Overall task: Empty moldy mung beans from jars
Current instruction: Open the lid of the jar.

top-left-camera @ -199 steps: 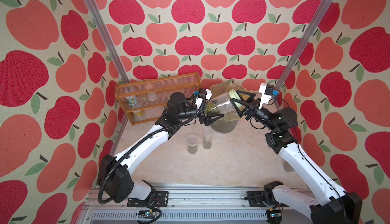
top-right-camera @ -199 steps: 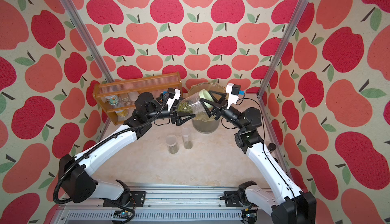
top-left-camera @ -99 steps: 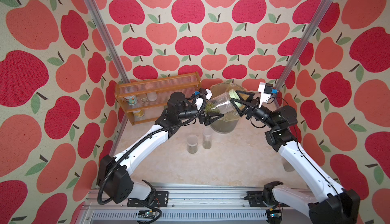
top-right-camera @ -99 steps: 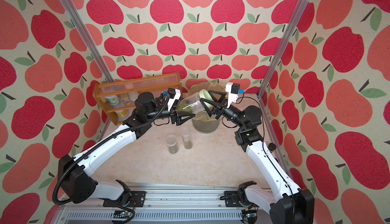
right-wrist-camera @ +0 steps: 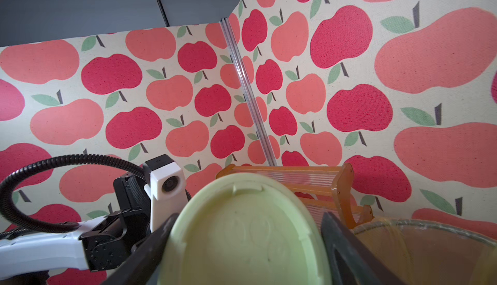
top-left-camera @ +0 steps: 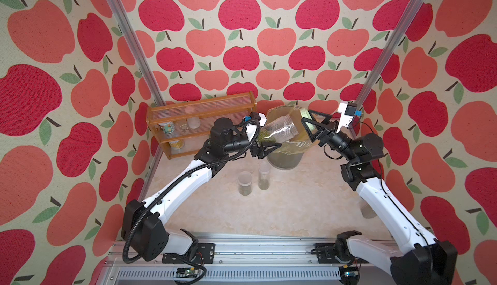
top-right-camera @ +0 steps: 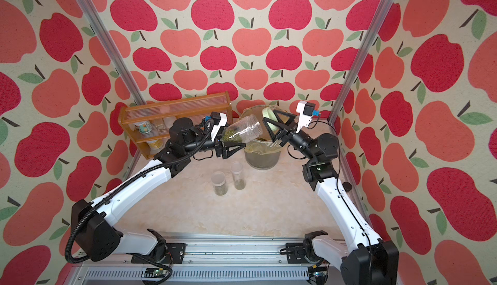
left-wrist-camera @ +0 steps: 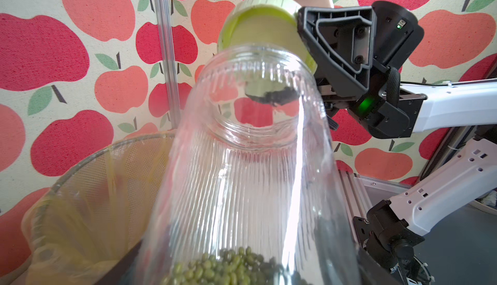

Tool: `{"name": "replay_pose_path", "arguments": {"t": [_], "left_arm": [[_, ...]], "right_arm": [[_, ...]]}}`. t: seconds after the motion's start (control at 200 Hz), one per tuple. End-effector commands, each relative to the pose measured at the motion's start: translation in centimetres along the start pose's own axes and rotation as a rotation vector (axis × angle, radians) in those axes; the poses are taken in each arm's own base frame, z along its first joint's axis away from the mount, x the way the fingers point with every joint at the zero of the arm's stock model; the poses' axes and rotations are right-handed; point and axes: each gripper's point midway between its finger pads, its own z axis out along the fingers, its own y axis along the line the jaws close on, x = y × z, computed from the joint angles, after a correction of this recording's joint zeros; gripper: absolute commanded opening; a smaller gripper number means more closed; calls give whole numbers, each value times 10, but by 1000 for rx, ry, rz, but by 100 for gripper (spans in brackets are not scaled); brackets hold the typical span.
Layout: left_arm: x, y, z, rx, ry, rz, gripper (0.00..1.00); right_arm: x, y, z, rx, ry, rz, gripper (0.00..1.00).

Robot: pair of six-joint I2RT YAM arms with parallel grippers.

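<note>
Left wrist view looks along the jar (left-wrist-camera: 247, 162): the left tool (top-left-camera: 262, 134) grips its base, the beans (left-wrist-camera: 226, 267) lie in a heap at that end, and the open mouth points away from the tool. The right tool (top-left-camera: 306, 121) holds the lid (left-wrist-camera: 263, 25) clamped just beyond the mouth, apart from it. Both top views show the long axis of the jar running from the left tool toward the right tool, with the mouth above the bin (top-left-camera: 285, 160). The mouth seems a little higher than the base, so I judge the left arm must tip it further down.
</note>
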Motion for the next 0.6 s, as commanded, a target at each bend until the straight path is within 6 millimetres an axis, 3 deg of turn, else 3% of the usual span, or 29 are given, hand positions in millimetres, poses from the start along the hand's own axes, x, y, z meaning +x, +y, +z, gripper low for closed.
{"name": "replay_pose_path", "arguments": {"t": [0.0,0.225,0.39,0.595], "left_arm": [[-39,-12,-14,-5,-107,124,28],[-39,-15,-21,-26,-95,140,28],[-38,-16,-24,-32,-91,153,28],[-35,-16,-24,-36,-87,154,28]], "right_arm": [[-26,10,0,-26,-76,-9,76],[-27,-20,-18,81,-85,12,76],[-10,-48,-45,244,-8,-10,76],[16,-64,-74,398,65,-48,76]]}}
